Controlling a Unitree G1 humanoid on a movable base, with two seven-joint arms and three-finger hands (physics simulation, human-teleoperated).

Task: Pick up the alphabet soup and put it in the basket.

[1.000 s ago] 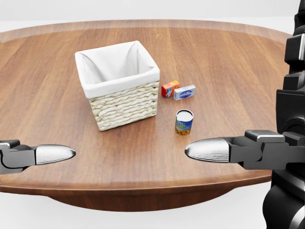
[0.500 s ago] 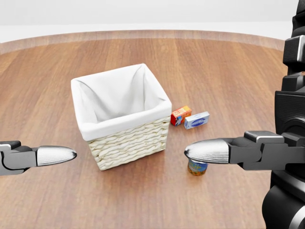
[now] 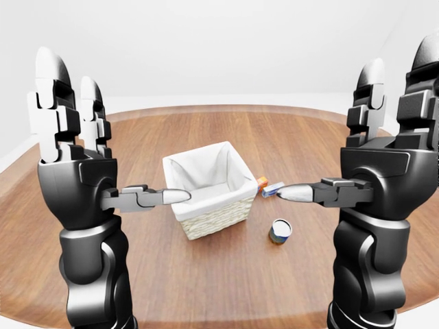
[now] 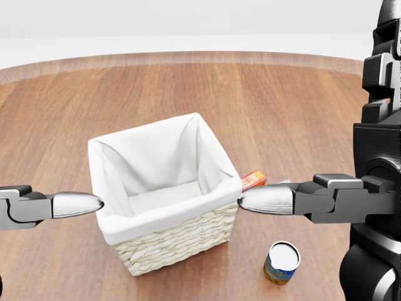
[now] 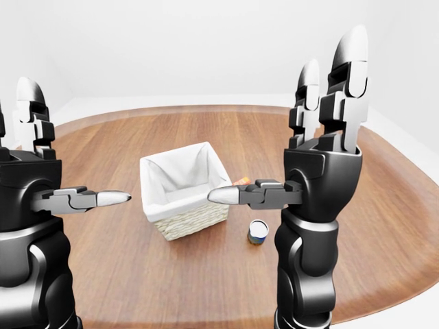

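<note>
Head view shows one small cylindrical alphabet soup tin with a pale lid (image 4: pixel 281 263) standing upright on the round wooden table (image 4: pixel 301 106), near and right of the one white-lined woven basket (image 4: pixel 164 195). Treat it as rigid, smooth and fairly weighty; grip its curved sidewall mid-height. Your left hand (image 3: pixel 72 161) and right hand (image 3: pixel 381 154) are both spread, empty.
</note>
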